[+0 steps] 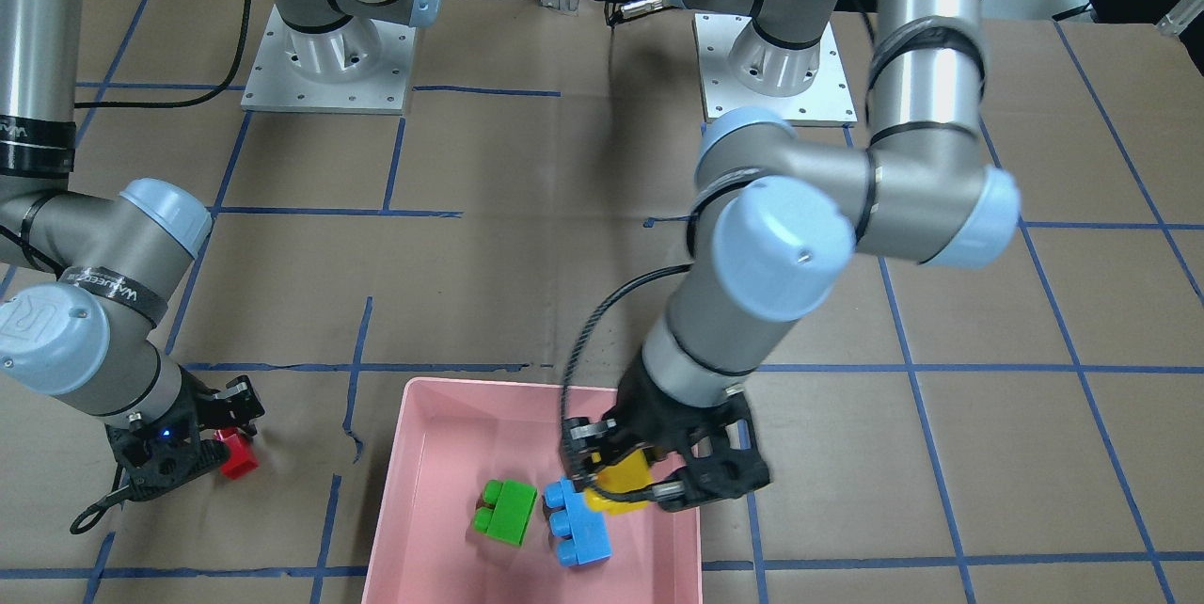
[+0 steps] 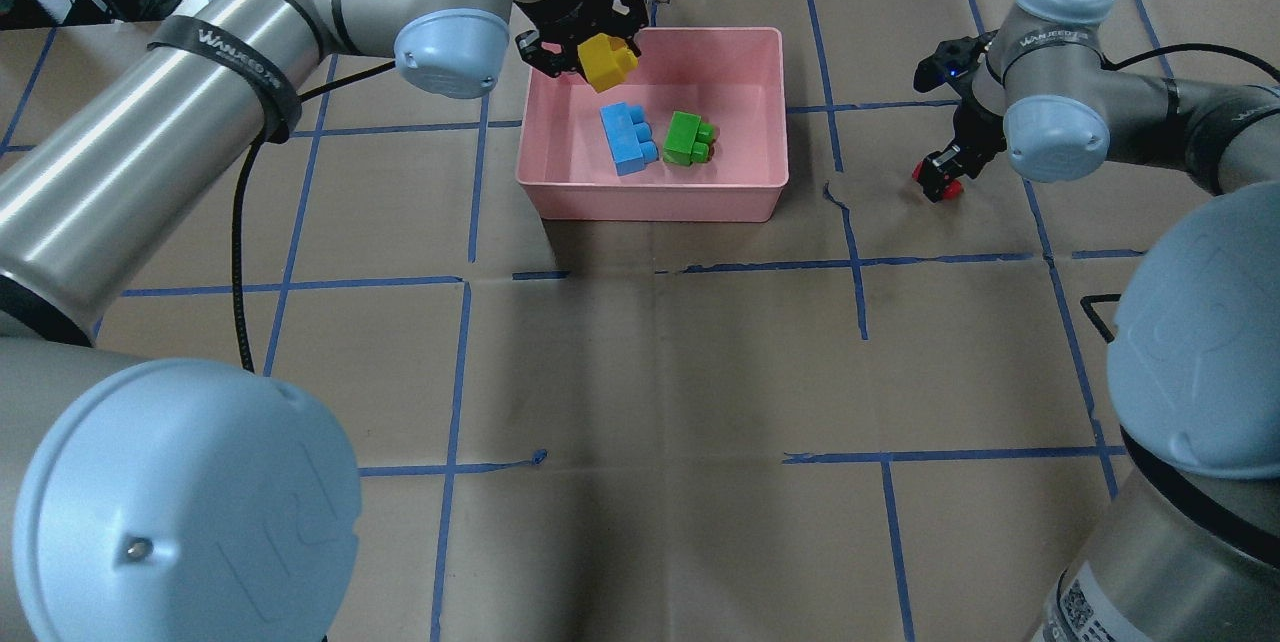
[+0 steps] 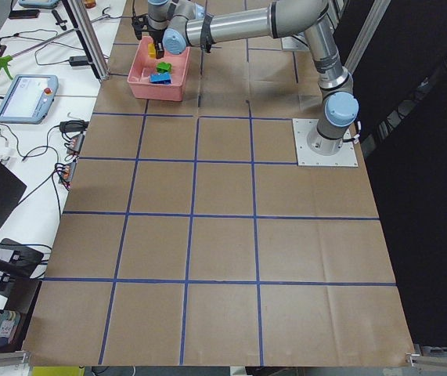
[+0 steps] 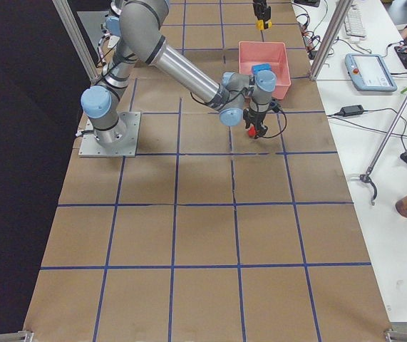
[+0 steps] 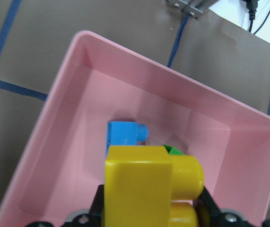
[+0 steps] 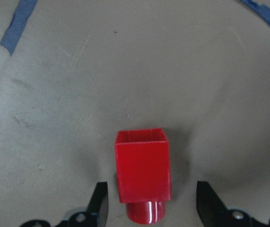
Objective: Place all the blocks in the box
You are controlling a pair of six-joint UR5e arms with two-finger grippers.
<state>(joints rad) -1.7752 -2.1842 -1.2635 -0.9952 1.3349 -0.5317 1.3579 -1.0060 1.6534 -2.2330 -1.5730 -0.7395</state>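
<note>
Overhead: behind the robot (image 2: 190,512), looking forward and down. Front: across the bench (image 1: 527,284), facing the robot, steep. Side views: from each bench end, far off. Wrist cameras: very close. Fixed views and left wrist share the pink box (image 2: 650,202).

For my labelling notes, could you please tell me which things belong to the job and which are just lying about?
Job: pink box, yellow block, blue block, green block, red block.
Lying about: teach pendant, power adapter.
</note>
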